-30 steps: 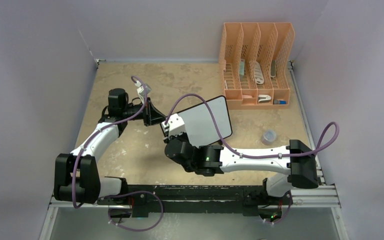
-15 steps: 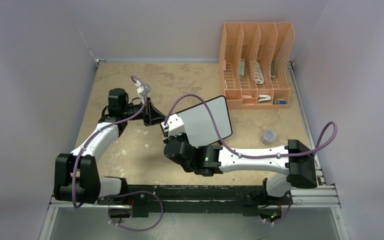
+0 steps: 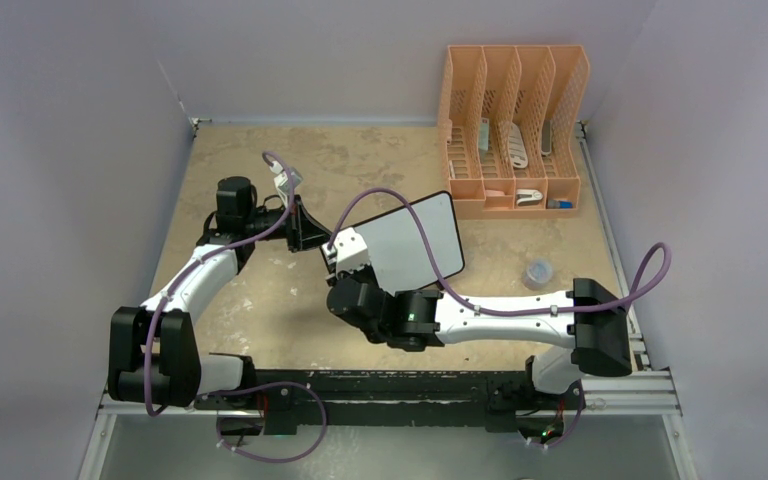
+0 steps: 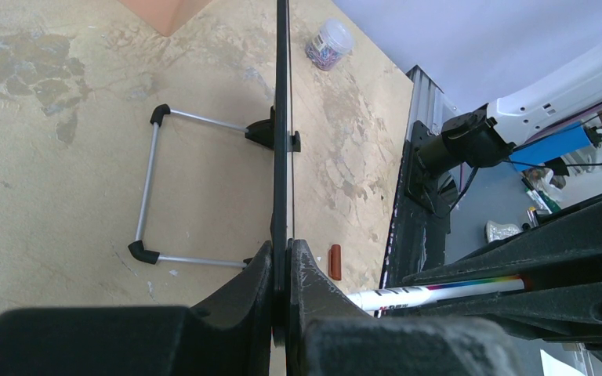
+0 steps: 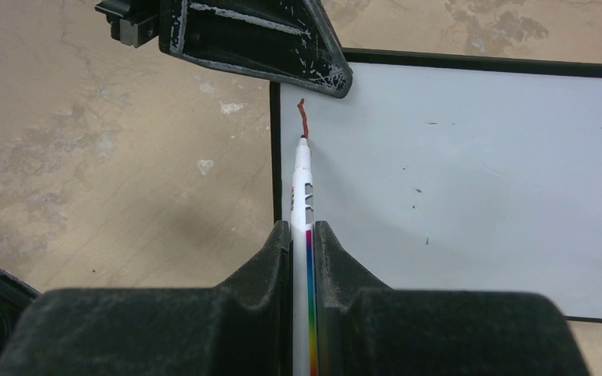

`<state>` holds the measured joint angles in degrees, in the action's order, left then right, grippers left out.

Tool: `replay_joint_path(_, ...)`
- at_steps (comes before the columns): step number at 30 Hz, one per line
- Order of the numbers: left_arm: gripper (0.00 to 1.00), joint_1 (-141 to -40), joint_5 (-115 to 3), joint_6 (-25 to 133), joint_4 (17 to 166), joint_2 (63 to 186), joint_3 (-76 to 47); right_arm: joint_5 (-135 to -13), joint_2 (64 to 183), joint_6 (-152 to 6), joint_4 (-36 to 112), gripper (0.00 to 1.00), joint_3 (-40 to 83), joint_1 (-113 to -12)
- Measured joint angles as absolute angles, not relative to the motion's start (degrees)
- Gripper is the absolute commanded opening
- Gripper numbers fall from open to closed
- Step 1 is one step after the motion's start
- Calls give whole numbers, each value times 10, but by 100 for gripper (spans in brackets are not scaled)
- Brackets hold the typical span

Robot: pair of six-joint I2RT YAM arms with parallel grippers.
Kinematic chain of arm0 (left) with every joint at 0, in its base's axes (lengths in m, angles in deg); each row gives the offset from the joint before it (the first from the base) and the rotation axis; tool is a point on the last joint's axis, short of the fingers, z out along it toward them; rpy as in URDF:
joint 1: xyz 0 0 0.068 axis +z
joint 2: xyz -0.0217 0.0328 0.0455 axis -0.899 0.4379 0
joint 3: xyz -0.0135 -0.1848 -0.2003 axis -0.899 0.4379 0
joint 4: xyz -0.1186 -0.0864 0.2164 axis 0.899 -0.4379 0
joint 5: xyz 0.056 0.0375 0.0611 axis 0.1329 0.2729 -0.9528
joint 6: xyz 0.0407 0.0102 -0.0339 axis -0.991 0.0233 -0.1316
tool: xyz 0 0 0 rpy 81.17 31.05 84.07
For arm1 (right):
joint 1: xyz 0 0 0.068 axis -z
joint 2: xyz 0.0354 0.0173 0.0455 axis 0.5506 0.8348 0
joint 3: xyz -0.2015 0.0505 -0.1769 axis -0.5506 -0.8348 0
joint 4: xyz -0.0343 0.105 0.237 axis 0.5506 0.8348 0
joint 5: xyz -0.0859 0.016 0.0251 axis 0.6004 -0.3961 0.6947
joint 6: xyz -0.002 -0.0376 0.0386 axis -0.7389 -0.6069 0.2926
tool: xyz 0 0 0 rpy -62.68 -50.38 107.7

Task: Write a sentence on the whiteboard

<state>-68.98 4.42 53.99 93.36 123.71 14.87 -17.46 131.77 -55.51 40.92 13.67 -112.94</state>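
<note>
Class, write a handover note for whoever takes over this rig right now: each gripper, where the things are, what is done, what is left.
Left gripper: shut on the edge of the whiteboard, steadying it.
Right gripper: shut on a marker, its tip on the board near the corner the left gripper holds.
Done: one short red-brown stroke, not yet a full letter.
Left: nearly the whole sentence; the rest of the board is blank.

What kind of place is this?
Probably a robot lab test bench: a left arm and right arm bolted at a worn tabletop, plain walls boxing it in, and an orange file rack.
</note>
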Motion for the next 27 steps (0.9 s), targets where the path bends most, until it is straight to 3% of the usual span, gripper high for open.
replay_joint_path(27,0,-690,44,540,932,1238,148,-175,1318,-553,409,0,137,-1121)
